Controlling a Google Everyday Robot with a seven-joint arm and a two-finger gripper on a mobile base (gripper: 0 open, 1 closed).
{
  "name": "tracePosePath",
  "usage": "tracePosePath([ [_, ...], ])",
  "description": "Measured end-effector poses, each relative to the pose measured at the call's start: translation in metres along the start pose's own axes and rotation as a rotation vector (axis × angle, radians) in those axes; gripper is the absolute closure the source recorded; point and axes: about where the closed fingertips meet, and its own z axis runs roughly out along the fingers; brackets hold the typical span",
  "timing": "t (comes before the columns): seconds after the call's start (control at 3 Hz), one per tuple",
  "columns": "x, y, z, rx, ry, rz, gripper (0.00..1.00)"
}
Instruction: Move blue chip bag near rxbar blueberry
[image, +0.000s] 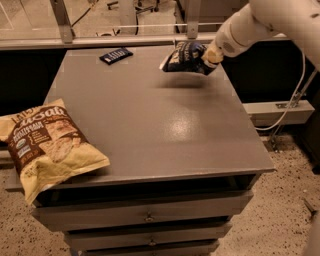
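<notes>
The blue chip bag (182, 57) is a crinkly navy bag with white lettering. It hangs in the air above the far right part of the grey table (150, 115). My gripper (209, 57) comes in from the upper right on a white arm and is shut on the bag's right end. The rxbar blueberry (116, 55) is a small flat dark wrapper lying at the table's far edge, left of the bag with a gap of bare table between them.
A large yellow-and-brown chip bag (45, 145) lies on the table's front left corner, overhanging the edge. Drawers (147, 217) sit under the tabletop. A metal rail (100, 40) runs behind the table. A cable (292, 100) hangs at the right.
</notes>
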Motion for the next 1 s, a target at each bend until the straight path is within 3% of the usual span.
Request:
tracePosePath([
  [0.33,-0.034,-0.02,0.035,0.042,-0.008,0.021,1.0],
  [0.67,-0.067,-0.023,0.059,0.049,-0.032,0.024,1.0],
  [1.0,-0.092,-0.016,0.082,0.022,-0.054,0.029,1.0],
])
